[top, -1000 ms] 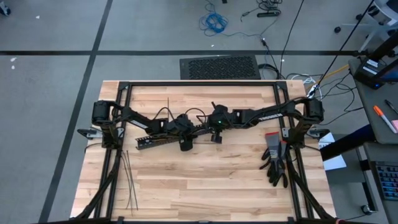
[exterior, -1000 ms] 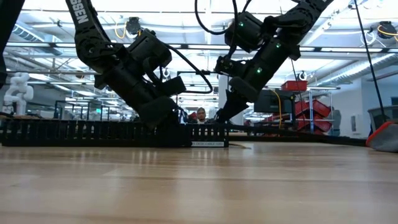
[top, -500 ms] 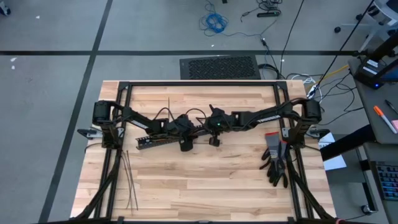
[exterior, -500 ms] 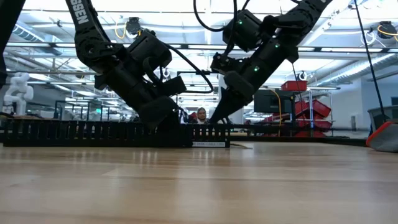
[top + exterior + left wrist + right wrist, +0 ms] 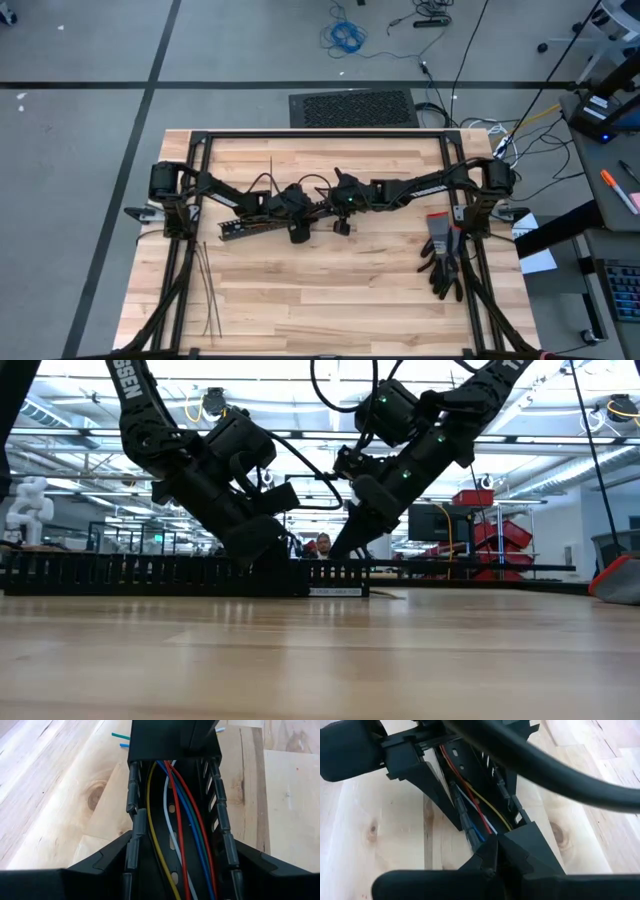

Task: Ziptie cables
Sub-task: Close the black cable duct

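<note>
A long black slotted duct (image 5: 262,220) lies on the wooden table, left of its middle. The cables (image 5: 176,825), thin red, blue, white and yellow wires, run along inside its channel. My left gripper (image 5: 176,862) straddles the duct near its right end, part open around its walls. My right gripper (image 5: 496,851) is shut, its tips slanting down at the duct's open end, right over the cables (image 5: 476,822). Several zipties (image 5: 207,292) lie flat near the table's near left corner, and one ziptie (image 5: 270,170) lies behind the duct. My left gripper has the duct's two slotted side walls (image 5: 134,827) between its fingers, one finger outside each wall. The fingers slant down from the table's left and lie along the duct. The duct rests flat on the table. My right gripper's shut tips stand at the cables in the duct's end; whether they touch, I cannot tell.
A pair of black gloves (image 5: 442,258) lies near the right arm's base. The black frame rails (image 5: 320,134) run round the table's far and side edges. Bare wood spreads across the table's near half.
My right gripper has crept toward the table's left, closer to my left gripper along the duct, sunk a little and tipped steeper. It has stayed shut.
</note>
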### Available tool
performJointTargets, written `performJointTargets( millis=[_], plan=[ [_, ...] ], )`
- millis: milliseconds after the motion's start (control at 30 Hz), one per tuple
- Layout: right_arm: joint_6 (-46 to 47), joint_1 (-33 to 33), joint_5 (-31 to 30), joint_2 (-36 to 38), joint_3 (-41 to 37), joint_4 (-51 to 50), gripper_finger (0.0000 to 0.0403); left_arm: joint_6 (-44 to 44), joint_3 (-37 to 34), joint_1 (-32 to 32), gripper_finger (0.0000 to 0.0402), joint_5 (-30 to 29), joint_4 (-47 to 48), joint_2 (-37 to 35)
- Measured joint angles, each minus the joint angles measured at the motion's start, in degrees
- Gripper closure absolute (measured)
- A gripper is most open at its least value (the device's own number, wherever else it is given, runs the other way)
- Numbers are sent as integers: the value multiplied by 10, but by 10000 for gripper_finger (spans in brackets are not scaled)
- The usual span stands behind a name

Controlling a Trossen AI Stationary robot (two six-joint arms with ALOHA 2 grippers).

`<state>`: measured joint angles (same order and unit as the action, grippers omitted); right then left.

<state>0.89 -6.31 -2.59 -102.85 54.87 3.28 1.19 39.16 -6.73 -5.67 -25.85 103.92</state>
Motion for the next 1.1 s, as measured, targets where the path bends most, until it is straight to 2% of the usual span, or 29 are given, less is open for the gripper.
performJointTargets(
  millis=[200,433,567,1100],
  plan=[
    [0,-1,17,-7,-1,29,403,1,0,0,153,-2,-7,1],
    [-3,0,10,-25,0,56,403,0,0,0,182,-4,-13,1],
    [-11,-2,-10,-21,-1,55,403,1,0,-1,176,-5,-14,1],
    [-37,-3,-15,10,-3,66,403,0,0,-1,162,-6,-8,1]
  ],
)
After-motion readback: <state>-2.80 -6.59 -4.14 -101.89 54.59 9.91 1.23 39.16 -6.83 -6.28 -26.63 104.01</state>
